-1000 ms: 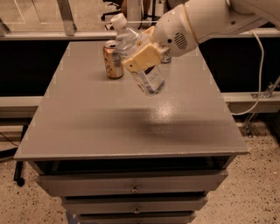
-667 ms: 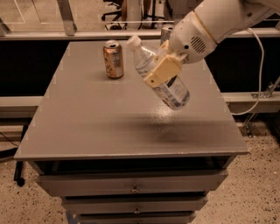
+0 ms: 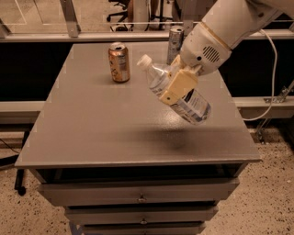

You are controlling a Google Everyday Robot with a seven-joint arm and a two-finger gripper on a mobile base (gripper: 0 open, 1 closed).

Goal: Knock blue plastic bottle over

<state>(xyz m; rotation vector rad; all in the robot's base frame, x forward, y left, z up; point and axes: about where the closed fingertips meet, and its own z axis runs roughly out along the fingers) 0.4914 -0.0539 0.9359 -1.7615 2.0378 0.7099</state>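
Camera view: gripper (image 3: 170,94) over matte grey worktop (image 3: 92,128), tan fingers (image 3: 179,85) clamped on clear blue plastic bottle (image 3: 195,106), cap (image 3: 144,61) toward ten o'clock

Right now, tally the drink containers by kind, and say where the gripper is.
Plastic bottles: 1, the blue plastic bottle, tilted, clamped in the gripper over the table, right side.
Cans: 2, the copper-orange can and the silver-blue can, both upright at the back.
Total: 3.

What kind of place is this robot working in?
Probably an office or lab: a gray drawer cabinet, office chair legs beyond a railing, speckled hard floor. The gripper is over the cabinet top, against a tilted water bottle.
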